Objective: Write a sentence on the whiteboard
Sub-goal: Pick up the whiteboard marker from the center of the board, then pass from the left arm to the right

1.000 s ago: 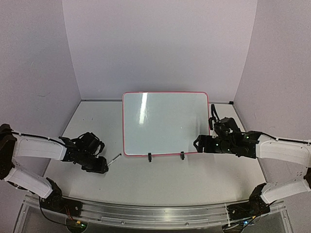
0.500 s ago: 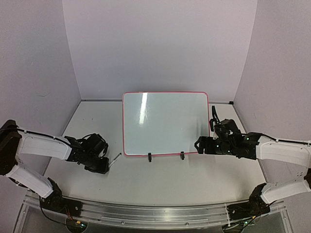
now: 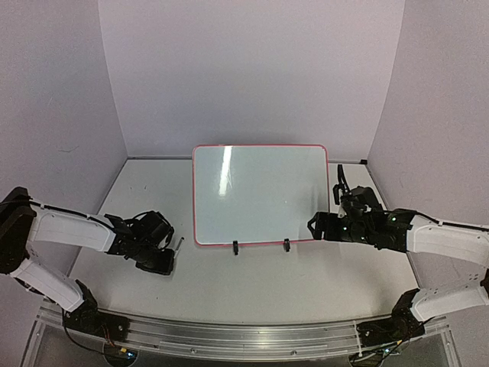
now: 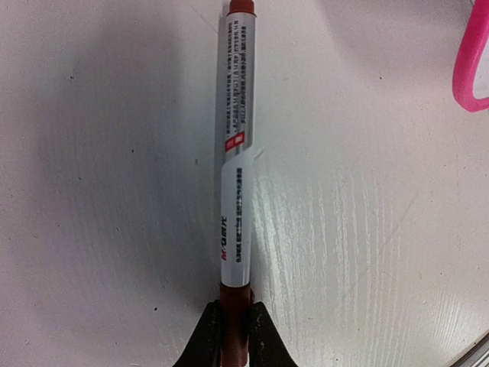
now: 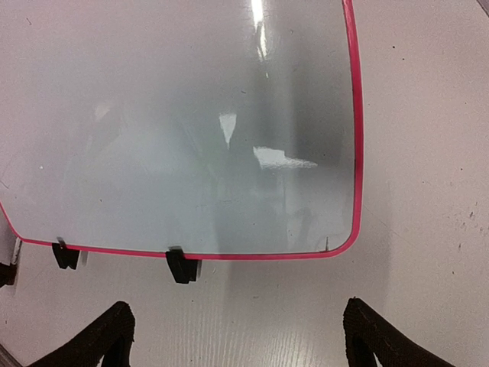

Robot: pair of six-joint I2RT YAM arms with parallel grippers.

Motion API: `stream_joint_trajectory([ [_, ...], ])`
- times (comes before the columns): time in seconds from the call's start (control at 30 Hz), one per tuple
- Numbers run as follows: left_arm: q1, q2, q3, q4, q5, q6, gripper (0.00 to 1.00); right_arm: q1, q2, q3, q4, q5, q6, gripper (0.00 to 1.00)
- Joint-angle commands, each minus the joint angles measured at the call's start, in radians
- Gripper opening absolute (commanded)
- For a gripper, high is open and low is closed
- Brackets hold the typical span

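Observation:
The whiteboard (image 3: 260, 191), glossy white with a thin pink-red frame, stands on the table's middle, blank; it fills the right wrist view (image 5: 191, 130), and its frame corner (image 4: 470, 61) shows in the left wrist view. A white marker (image 4: 235, 153) with dark red ends lies on the table left of the board (image 3: 180, 245). My left gripper (image 4: 234, 332) is shut on the marker's near red end, low at the table (image 3: 168, 256). My right gripper (image 3: 313, 227) hovers at the board's lower right corner, open (image 5: 237, 336), with nothing between its fingers.
Two black clip feet (image 3: 235, 247) (image 3: 286, 245) hold the board's front edge; both show in the right wrist view (image 5: 182, 265) (image 5: 66, 255). Lilac walls close the back and sides. An aluminium rail (image 3: 244, 330) runs along the near edge.
My left gripper has moved a little right along the table and closed on the marker's near end. The right arm has hardly moved and stays open.

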Motion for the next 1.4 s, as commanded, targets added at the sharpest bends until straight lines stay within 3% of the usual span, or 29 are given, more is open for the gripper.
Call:
stream_joint_trajectory([
  [0.0,-0.01,-0.022,-0.02,-0.074,0.01,-0.032,0.0,-0.004,-0.008,0.002,0.011,0.017,0.019,0.91],
  [0.27,-0.011,-0.272,-0.061,-0.142,-0.122,-0.127,0.0,-0.005,-0.036,0.097,-0.099,-0.066,-0.014,0.96],
  [0.4,-0.01,-0.413,-0.008,-0.203,-0.171,-0.107,0.0,-0.029,-0.032,0.175,-0.155,-0.181,-0.041,0.98],
  [0.5,-0.011,-0.457,0.077,-0.205,-0.13,-0.021,0.0,-0.068,-0.005,0.225,-0.161,-0.342,-0.059,0.98],
  [0.67,-0.012,-0.462,0.184,-0.154,0.058,0.156,0.0,-0.138,0.057,0.321,-0.164,-0.648,-0.099,0.98],
  [0.83,-0.03,-0.414,0.228,-0.056,0.284,0.222,0.0,-0.168,0.137,0.401,-0.167,-0.955,-0.097,0.98],
  [0.93,-0.113,-0.338,0.277,-0.032,0.304,0.239,0.0,-0.166,0.174,0.436,-0.18,-1.091,-0.081,0.95],
  [1.17,-0.318,-0.113,0.455,-0.004,0.354,0.295,0.0,-0.137,0.195,0.452,-0.191,-1.21,-0.077,0.92],
  [1.37,-0.371,0.016,0.542,0.054,0.462,0.311,0.0,-0.096,0.216,0.432,-0.206,-1.272,-0.09,0.82],
])
